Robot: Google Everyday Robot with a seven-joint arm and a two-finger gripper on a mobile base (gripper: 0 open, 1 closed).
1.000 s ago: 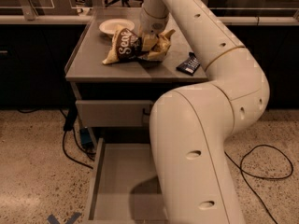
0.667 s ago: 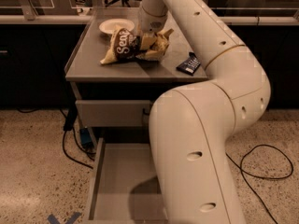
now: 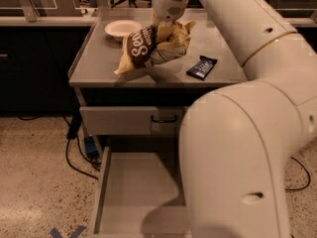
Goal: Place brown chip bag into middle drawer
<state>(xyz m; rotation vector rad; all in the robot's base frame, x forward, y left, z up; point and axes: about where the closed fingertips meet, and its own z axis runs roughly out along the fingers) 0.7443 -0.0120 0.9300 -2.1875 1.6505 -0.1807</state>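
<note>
the gripper (image 3: 166,26) sits over the far middle of the grey counter (image 3: 96,66), at the end of the big white arm (image 3: 237,133) that fills the right side of the view. it is clamped on the upper right part of the brown chip bag (image 3: 147,48), its tips buried in the crumpled foil. the bag hangs clear of the counter – a soft shadow lies on the surface just under it – tilted so that its pale-yellow corner points down to the near left, with the dark-brown panel and white lettering facing the camera. a white bowl (image 3: 123,29) rests on the counter to the far left of the bag, near it but apart. a small dark-blue snack bar wrapper (image 3: 201,67) lies flat to the right of the bag, close to the counter's near edge. below the counter is a shut grey drawer front (image 3: 121,120) with a dark handle, and under that the middle drawer (image 3: 131,182) is pulled out toward the camera (its flat floor bare, its right part hidden behind the arm). a dark cable (image 3: 74,157) trails over the speckled floor to the left of the drawer.
</note>
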